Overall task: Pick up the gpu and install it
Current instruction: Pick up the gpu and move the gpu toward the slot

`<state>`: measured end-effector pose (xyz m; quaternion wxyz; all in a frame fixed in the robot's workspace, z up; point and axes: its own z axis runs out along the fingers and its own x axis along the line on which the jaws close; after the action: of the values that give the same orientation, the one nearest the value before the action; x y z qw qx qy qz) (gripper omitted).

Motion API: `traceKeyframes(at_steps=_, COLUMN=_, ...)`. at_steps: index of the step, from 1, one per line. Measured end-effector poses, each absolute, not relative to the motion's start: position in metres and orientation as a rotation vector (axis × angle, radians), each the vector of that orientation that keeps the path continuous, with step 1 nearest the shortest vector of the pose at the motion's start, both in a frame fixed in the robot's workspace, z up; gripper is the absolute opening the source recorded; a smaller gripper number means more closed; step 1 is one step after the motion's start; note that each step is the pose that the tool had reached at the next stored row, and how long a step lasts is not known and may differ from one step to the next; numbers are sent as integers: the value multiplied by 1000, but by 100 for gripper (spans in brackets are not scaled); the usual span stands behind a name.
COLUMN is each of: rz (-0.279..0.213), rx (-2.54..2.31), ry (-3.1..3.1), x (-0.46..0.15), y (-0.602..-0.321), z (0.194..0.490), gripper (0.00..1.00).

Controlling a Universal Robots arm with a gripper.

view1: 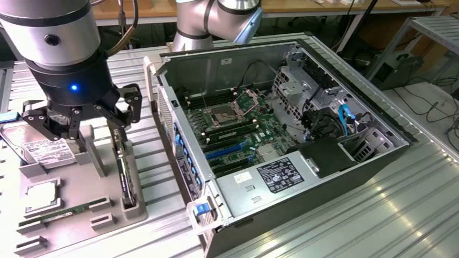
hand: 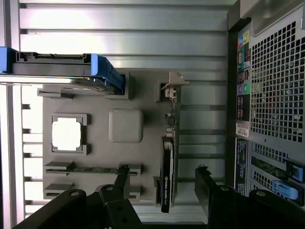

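Observation:
The gpu stands on its edge in a slot of the grey holder tray, at the exterior view's left beside the open computer case. In the wrist view the gpu is a thin dark card with a green edge and a silver bracket at its far end. My gripper hangs open just above the tray. Seen from the wrist, the gripper has one finger on each side of the card, neither touching it.
The tray also holds a hard drive with a blue frame, a square CPU and a narrow RAM stick. The motherboard's blue slots lie inside the case. The table is ribbed metal.

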<state>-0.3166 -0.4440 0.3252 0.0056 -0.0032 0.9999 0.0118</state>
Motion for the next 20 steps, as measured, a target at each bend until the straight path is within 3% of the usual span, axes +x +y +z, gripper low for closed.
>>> traceKeyframes(at_steps=20, rz=37, rx=-13, ry=3133, x=-317, y=-444, z=307, gripper=66)
